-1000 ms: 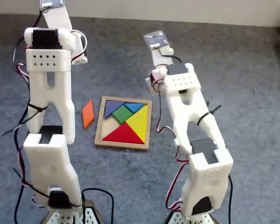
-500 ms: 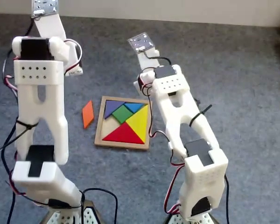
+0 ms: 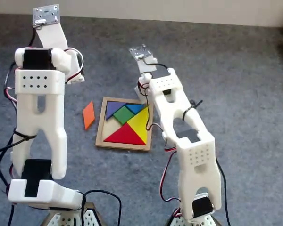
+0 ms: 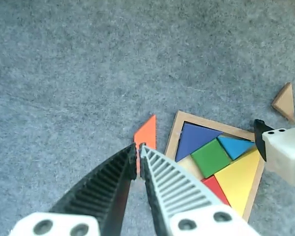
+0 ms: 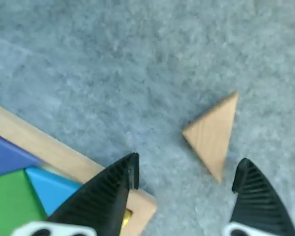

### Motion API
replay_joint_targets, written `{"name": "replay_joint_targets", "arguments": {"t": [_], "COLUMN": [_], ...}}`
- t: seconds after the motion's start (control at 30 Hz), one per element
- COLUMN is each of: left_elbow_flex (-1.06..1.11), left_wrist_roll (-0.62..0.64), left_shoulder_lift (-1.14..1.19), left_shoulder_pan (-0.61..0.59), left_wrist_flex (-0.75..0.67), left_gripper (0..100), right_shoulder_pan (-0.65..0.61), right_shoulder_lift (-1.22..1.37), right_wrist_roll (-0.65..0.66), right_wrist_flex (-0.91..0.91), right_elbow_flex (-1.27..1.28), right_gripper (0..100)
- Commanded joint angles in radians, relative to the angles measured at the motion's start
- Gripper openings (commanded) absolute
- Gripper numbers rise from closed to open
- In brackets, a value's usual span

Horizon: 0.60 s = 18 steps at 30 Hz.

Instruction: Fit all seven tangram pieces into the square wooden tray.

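Note:
The square wooden tray (image 3: 100,136) lies between the two arms and holds blue, green, light-blue, yellow and red pieces (image 4: 211,157). An orange parallelogram (image 3: 88,114) lies flat on the carpet just left of the tray. In the left wrist view my left gripper (image 4: 138,148) hovers over that orange piece (image 4: 147,132), shut with nothing between its fingers. A plain wooden triangle (image 5: 214,132) lies on the carpet beyond the tray's far right corner (image 5: 139,204). My right gripper (image 5: 187,172) stands open close to it, one finger on either side.
Grey carpet surrounds the tray on all sides. A bare patch of tray floor (image 4: 189,165) shows beside the blue, green and red pieces. The right arm's white body (image 3: 179,117) overhangs the tray's right edge. Cables trail near both arm bases.
The right arm has swung left and stretched forward toward the tray's far right corner. The left arm has shifted a little left and changed posture. The pieces have not moved.

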Motion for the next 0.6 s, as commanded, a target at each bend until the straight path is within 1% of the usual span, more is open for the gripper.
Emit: {"name": "replay_joint_targets", "arguments": {"t": [0.0,0.37,0.5,0.57], "left_elbow_flex": [0.005,0.008,0.008,0.008], "left_wrist_roll": [-0.012,-0.012,-0.012,-0.012], "left_shoulder_lift": [-0.065,-0.059,-0.059,-0.059], "left_shoulder_pan": [-0.018,-0.013,-0.013,-0.013], "left_wrist_flex": [-0.014,-0.008,-0.006,-0.006], "left_gripper": [3,3,3,3], "right_shoulder_pan": [0.022,0.022,0.022,0.022], "right_shoulder_lift": [-0.024,-0.019,-0.018,-0.018], "right_wrist_roll": [-0.012,-0.012,-0.012,-0.012], "right_wrist_flex": [-0.015,-0.022,-0.031,-0.073], "right_elbow_flex": [-0.064,-0.056,-0.056,-0.056], "right_gripper": [30.0,29.6,21.0,17.5]}}
